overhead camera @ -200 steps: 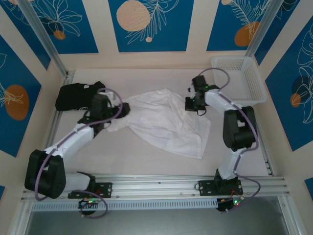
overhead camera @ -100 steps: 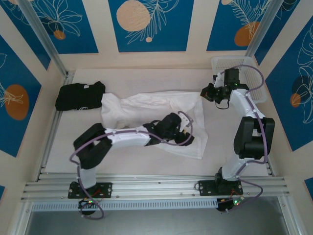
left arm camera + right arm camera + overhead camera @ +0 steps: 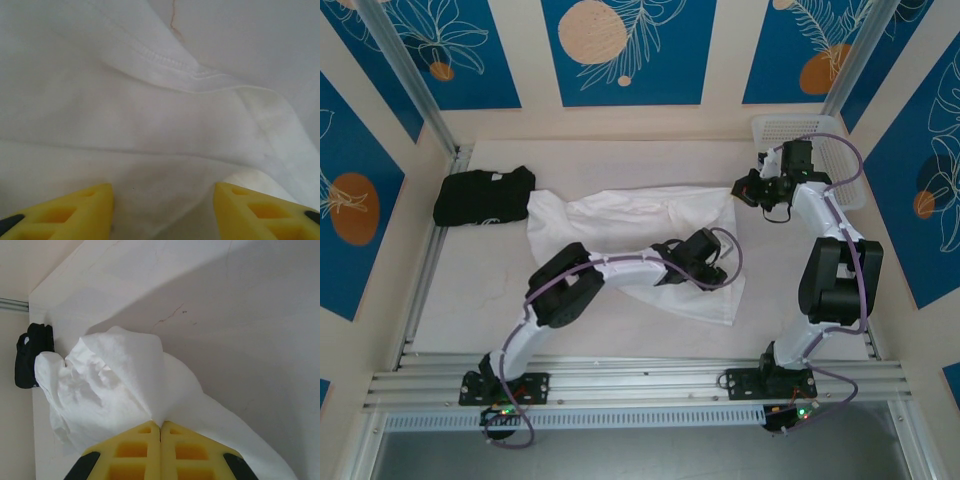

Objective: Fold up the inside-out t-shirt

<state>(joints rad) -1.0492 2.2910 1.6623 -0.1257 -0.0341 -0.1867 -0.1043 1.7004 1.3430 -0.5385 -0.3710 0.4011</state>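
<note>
The inside-out t-shirt [image 3: 620, 215] is a wrinkled white cloth spread across the middle of the table, drawn out from left to right. My right gripper [image 3: 742, 192] is shut on its far right corner beside the basket. In the right wrist view the yellow fingers [image 3: 140, 445] of the right gripper [image 3: 160, 425] pinch a peak of the t-shirt [image 3: 115, 375]. My left gripper [image 3: 705, 262] hovers low over the shirt's lower right part. In the left wrist view the left gripper [image 3: 162, 192] has its jaws apart, with the t-shirt [image 3: 160, 110] and a stitched hem right beneath them.
A black folded garment [image 3: 480, 195] lies at the far left, touching the shirt's left end; it also shows as the black garment [image 3: 30, 355] in the right wrist view. A white mesh basket [image 3: 855, 185] stands at the back right, close behind the right arm.
The left arm swung from the shirt's left end across to its lower right part, and its jaws narrowed. The right gripper pulled its corner back and right toward the basket, stretching the shirt.
</note>
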